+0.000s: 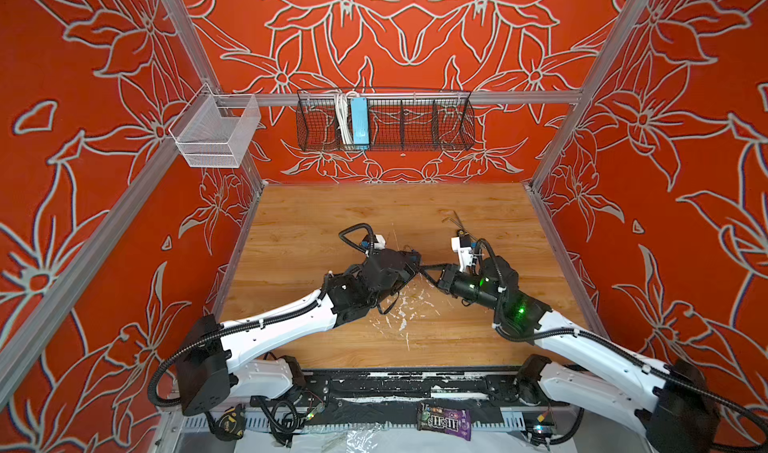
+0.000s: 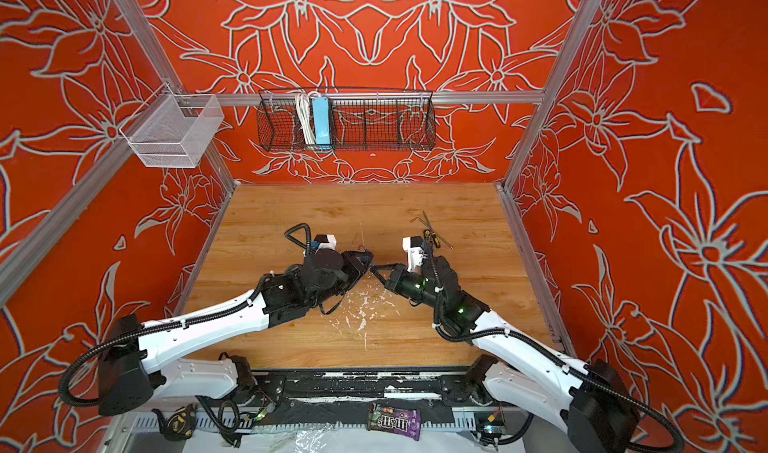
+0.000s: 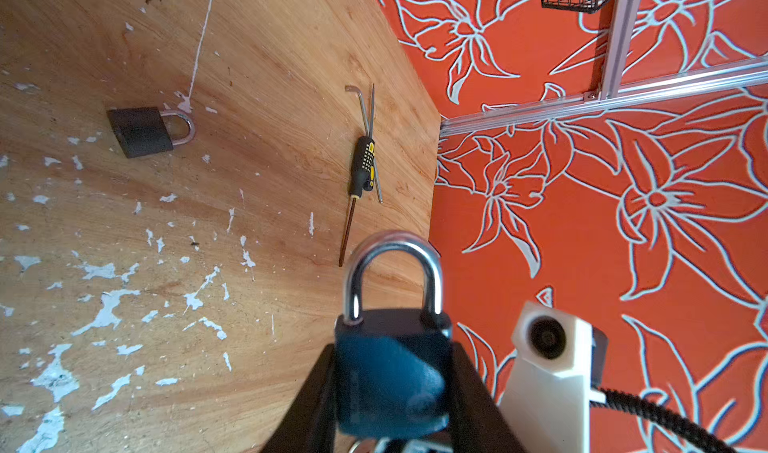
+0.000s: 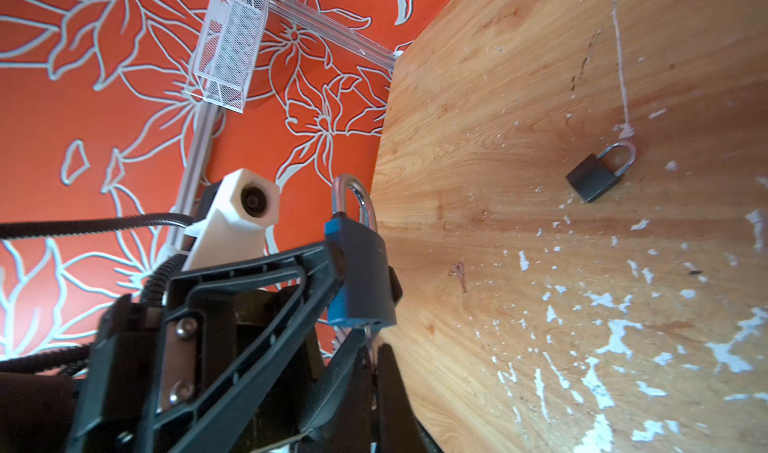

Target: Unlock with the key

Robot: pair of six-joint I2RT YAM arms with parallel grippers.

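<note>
My left gripper (image 3: 392, 367) is shut on a blue padlock (image 3: 390, 380) and holds it above the wooden table by its body. Its silver shackle (image 3: 392, 272) points away from the wrist, with both legs seated in the body. My right gripper (image 4: 370, 343) is shut on the key (image 4: 368, 331), a thin metal sliver that meets the bottom of the padlock (image 4: 359, 272). In both top views the left gripper (image 1: 409, 264) and the right gripper (image 1: 424, 269) meet tip to tip over the middle of the table; the padlock (image 2: 365, 259) barely shows between them.
A second, dark padlock (image 3: 141, 133) lies flat on the table (image 1: 374, 214) beyond the grippers. A black-and-yellow screwdriver (image 3: 363, 164) and a hex key (image 3: 361, 106) lie right of the table's middle. A black wire basket (image 1: 384, 124) and a white mesh basket (image 1: 216, 133) hang on the rails.
</note>
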